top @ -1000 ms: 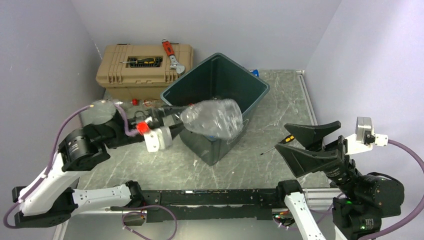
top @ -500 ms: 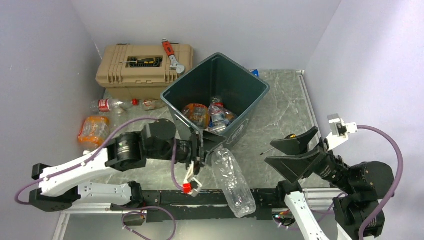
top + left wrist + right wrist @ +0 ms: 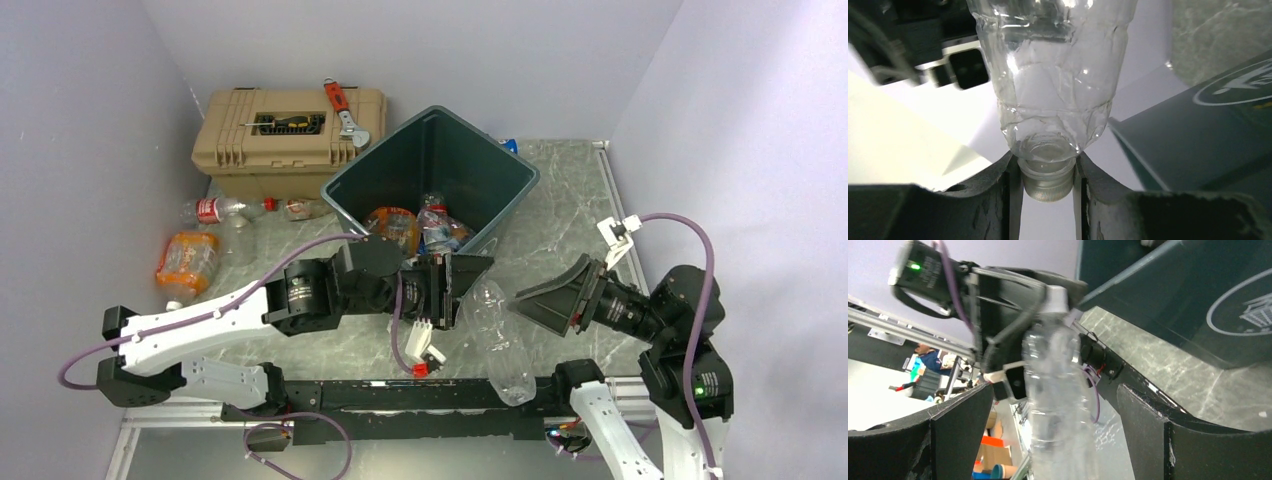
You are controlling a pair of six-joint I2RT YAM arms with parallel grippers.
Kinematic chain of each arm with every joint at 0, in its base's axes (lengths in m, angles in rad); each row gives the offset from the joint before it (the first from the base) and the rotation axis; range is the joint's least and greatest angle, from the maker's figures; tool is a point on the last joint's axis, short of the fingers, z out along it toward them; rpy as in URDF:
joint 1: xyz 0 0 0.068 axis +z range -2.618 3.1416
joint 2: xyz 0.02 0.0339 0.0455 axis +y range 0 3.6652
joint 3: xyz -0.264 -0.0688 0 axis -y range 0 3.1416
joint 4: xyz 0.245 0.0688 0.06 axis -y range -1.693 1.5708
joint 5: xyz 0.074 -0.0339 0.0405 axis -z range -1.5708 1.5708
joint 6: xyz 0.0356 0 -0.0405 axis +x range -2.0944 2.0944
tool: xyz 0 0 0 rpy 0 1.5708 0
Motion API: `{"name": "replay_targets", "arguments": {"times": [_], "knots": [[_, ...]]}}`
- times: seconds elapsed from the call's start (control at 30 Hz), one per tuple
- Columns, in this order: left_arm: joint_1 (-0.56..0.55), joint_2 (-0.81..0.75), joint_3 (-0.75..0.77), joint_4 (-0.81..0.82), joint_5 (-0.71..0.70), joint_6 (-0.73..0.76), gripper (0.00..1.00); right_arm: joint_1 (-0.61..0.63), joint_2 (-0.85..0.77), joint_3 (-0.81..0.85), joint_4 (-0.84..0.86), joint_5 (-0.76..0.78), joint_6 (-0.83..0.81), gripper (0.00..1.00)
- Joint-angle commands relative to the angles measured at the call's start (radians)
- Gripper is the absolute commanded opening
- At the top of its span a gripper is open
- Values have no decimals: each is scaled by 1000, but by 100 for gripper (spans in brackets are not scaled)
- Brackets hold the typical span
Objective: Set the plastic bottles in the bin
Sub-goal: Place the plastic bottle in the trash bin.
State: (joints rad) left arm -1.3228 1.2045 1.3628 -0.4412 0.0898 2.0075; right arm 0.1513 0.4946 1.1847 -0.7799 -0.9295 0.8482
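Top external view showed me the risks plainly. At the left, loose plastic bottles lay on the table well apart from the bin, so much of the job remained. The bin itself had several bottles inside. Just in front of it, the left gripper carried a clear crushed bottle outside the bin wall, its body hanging down over the near rail.

I judged the worst outcome to be a drop off the near edge. The hold was only on the neck, so the long body could swing or twist free. If this was a handover, a release before the right gripper closed would lose it. The two grippers also stood very near each other, so a careless approach could knock them together. A hard squeeze on that thin, creased wall might buckle it and squirt it out.

In the left wrist view, the left fingers were clamped on the bottle's neck, just under the cap. In the right wrist view, the right fingers were spread wide, with the bottle between them and nothing gripped. I could not tell whether they touched it.
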Motion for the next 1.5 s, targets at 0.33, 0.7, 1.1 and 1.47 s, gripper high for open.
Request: {"name": "replay_targets", "arguments": {"times": [0.33,0.7,1.1,1.47], "knots": [[85,58,57,155,135,17,0,31,-78,-133,37,-76,-53,97],[86,113,95,196,158,6,0,65,-89,-237,31,-72,-64,70],[86,77,69,211,173,-87,65,67,-137,-267,290,-93,72,34],[85,-27,72,726,-27,-944,99,67,-183,-73,294,203,-141,30]]}}
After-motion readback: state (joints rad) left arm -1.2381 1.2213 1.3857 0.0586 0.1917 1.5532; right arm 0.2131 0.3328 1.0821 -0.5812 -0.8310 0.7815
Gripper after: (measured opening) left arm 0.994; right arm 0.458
